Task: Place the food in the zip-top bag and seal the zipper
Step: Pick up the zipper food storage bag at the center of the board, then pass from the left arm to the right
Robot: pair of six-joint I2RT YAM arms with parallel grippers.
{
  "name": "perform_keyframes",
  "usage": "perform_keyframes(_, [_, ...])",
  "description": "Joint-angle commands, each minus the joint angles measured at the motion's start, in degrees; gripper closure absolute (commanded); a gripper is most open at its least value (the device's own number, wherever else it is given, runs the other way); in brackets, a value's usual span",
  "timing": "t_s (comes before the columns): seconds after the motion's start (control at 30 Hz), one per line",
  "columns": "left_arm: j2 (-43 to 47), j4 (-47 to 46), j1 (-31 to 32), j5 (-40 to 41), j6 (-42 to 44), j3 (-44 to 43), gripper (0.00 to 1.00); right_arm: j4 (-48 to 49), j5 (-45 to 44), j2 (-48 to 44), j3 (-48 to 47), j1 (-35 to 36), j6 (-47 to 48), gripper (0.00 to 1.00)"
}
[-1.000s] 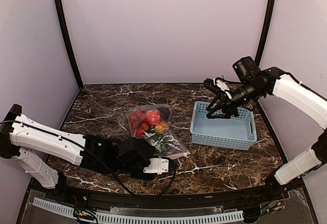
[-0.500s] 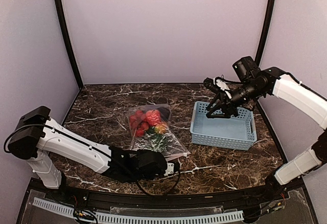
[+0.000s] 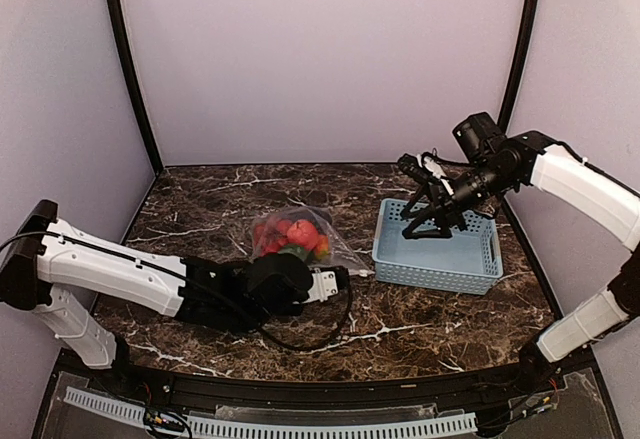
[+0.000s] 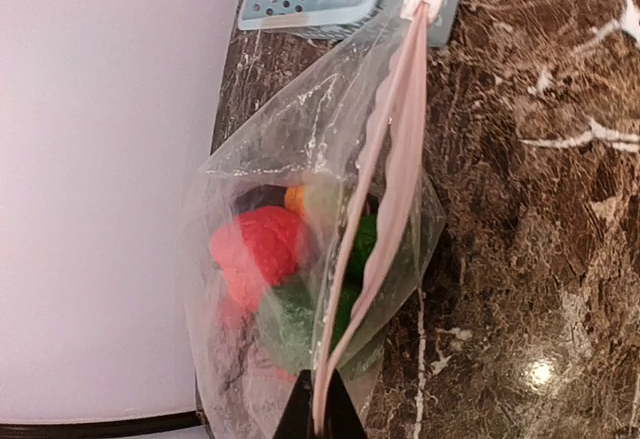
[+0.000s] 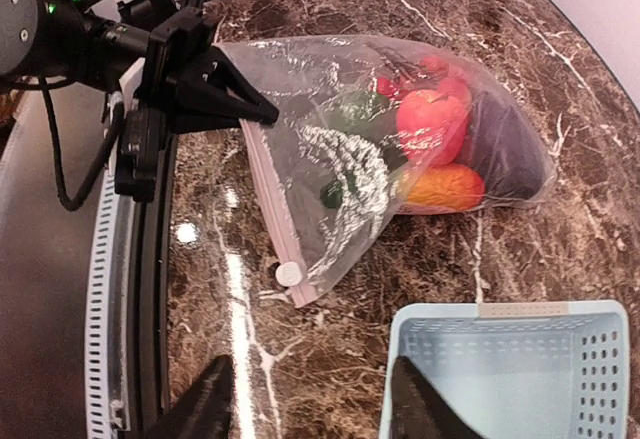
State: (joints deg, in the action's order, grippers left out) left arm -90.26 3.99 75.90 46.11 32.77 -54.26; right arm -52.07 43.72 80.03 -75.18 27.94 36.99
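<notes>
left fingers (image 4: 318, 401) cropped, pinching zipper (image 4: 396, 159), eggplant (image 4: 257, 197) obscured

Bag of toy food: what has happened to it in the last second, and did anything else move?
The left gripper moved forward to the bag and now pinches its zipper, lifting that edge. The bag, flat before, now stands bunched. The right gripper stayed open over the basket, which did not move.
</notes>
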Motion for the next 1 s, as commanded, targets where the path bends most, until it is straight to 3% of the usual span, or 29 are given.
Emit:
perform_keyframes(0.0, [8.00, 5.46, -2.31, -5.28, -3.72, -5.82, 0.99, -5.45, 7.10, 1.58, -2.77, -0.16, 3.97, 0.32])
perform_keyframes(0.13, [10.63, 9.99, -4.49, -9.94, -5.31, -10.32, 0.99, -6.80, 7.69, 2.61, -7.34, 0.71, 4.55, 0.03])
perform_keyframes(0.37, [11.19, 12.26, -6.44, -16.26, -8.55, -13.51, 0.99, -0.05, -0.98, 1.00, -14.29, 6.56, 3.04, 0.01])
perform_keyframes(0.6, [11.34, 12.28, -6.54, -16.66, -10.95, -14.64, 0.99, -0.19, -10.46, 3.62, -14.81, 13.56, 5.96, 0.41])
perform_keyframes(0.97, [12.41, 12.21, -7.03, -16.69, -12.61, -14.40, 0.99, 0.75, -18.65, 3.29, -9.86, 18.24, 7.38, 0.47])
